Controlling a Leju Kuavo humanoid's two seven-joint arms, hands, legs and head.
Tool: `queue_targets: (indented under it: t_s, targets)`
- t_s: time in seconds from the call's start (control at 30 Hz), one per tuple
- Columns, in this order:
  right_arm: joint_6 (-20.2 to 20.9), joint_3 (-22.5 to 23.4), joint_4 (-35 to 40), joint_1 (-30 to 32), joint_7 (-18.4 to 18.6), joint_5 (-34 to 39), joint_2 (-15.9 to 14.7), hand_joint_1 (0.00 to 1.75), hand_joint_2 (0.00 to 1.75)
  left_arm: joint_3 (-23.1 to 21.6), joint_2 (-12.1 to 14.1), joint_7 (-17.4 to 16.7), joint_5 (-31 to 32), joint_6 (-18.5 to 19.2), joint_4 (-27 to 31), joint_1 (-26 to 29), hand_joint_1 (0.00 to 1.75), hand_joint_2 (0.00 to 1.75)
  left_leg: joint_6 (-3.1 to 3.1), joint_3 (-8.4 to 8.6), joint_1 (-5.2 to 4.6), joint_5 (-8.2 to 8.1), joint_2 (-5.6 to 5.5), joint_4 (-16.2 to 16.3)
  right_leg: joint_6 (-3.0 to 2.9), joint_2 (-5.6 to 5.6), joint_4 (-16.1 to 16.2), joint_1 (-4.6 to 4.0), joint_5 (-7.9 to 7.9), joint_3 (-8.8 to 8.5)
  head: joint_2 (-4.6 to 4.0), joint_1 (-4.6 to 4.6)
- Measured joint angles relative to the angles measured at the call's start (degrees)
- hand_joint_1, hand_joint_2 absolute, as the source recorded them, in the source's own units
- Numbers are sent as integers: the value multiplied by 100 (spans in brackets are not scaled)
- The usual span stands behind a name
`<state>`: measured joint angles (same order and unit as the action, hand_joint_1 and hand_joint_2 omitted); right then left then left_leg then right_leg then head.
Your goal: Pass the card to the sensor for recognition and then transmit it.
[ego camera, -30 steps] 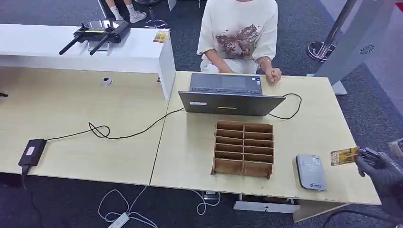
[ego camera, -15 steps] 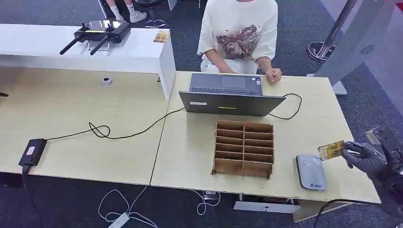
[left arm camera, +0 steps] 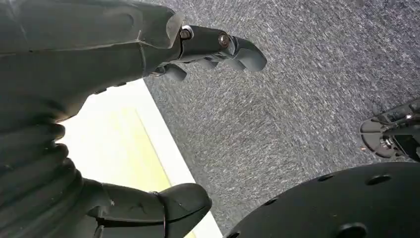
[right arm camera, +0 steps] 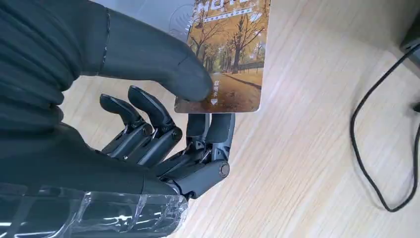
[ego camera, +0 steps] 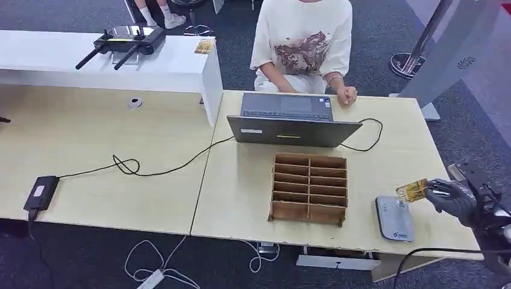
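My right hand point(ego camera: 453, 197) pinches a card with an autumn-tree picture point(ego camera: 411, 191) between thumb and fingers, just above the right edge of the grey card reader point(ego camera: 395, 218) near the table's front right. In the right wrist view the thumb presses the card point(right arm camera: 232, 54) against the fingers point(right arm camera: 213, 130), with the reader's pale top point(right arm camera: 163, 17) partly hidden behind it. My left hand point(left arm camera: 99, 99) hangs beside the table edge over grey carpet, fingers apart and holding nothing.
A brown compartment box point(ego camera: 309, 188) stands left of the reader. Behind it an open laptop point(ego camera: 289, 119) with a black cable point(ego camera: 367, 138) faces a seated person point(ego camera: 304, 45). A power brick point(ego camera: 40, 192) and cord lie on the left table point(ego camera: 90, 138).
My right hand has carried the card left and inward, from just right of the reader to just above the reader's right side.
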<state>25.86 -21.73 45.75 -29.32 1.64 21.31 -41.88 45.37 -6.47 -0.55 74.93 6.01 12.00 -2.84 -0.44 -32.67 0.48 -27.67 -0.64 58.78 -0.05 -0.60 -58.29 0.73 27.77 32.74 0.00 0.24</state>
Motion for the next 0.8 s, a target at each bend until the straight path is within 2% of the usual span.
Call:
queue_targets:
  t_s: [0.3, 0.8]
  targets:
    - [-135, -146, -48, 15, 0, -168, 11, 175, 175, 0, 0, 5, 61, 9, 0, 2, 0, 175, 0, 1, 0, 0, 0, 0, 0, 1, 0, 0, 0, 0, 0, 0]
    - [94, -219, 175, 173, 251, -286, -136, 175, 175, 0, 20, -2, 103, 74, 0, 1, 0, 175, 0, 2, 0, 0, 1, 0, 0, 2, 0, 0, 0, 0, 0, -2]
